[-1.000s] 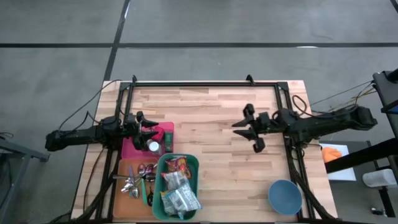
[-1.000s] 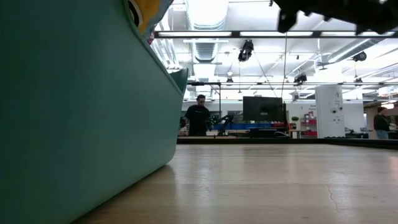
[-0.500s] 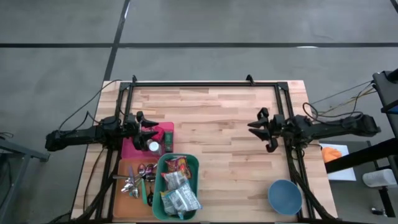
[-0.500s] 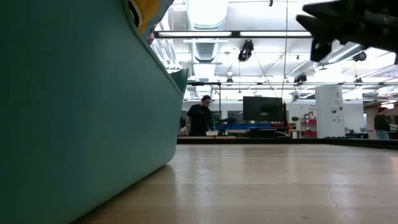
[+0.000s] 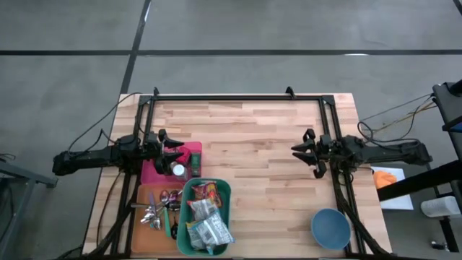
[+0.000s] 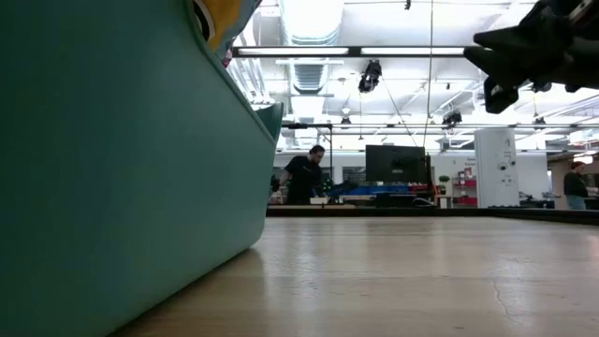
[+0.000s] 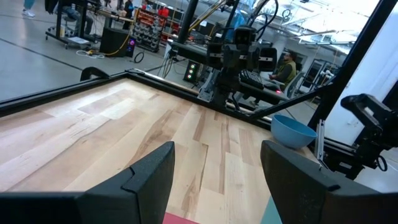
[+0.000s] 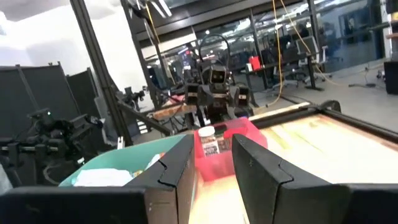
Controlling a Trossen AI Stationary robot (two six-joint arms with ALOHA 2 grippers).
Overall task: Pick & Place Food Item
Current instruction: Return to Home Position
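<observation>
Right claw (image 5: 304, 152): released, fingers spread, nothing between them. It hangs high over the table (image 5: 253, 123), close to its own arm's side rail. In the low view it sits well above the surface. Judgement: this is a parked pose, consistent with going home; no object lies under it to reach for.

Left claw (image 5: 173, 144): released too, gap between fingers empty in its wrist view. It hovers directly over the pink bin (image 5: 193, 153), waiting.

Why things lie as they do (judgement): goods look sorted by kind, one bin per kind, and grouped on the left claw's side so that arm can reach them.
- Spoons (image 5: 160, 209) lie in the orange bin (image 5: 148, 237), one bin beyond the pink bin from the left claw, well apart from the right claw.
- Food packets (image 5: 206, 217) lie in the teal bin (image 5: 227, 209), which touches the orange bin and sits near the left claw.
- Jar (image 5: 178, 170), white lid up, stands in the pink bin just below the left claw.
- Blue bowl (image 5: 330, 227) is empty, near the right claw, toward the table corner.

Counts:
- claws: 2, both empty
- bins: 3
- bowl: 1
- jar: 1
- food packets: 3, as far as I can tell
- spoons: several, overlapping; exact number cannot be told

No loose item shows on the bare table, so sorting appears finished.
</observation>
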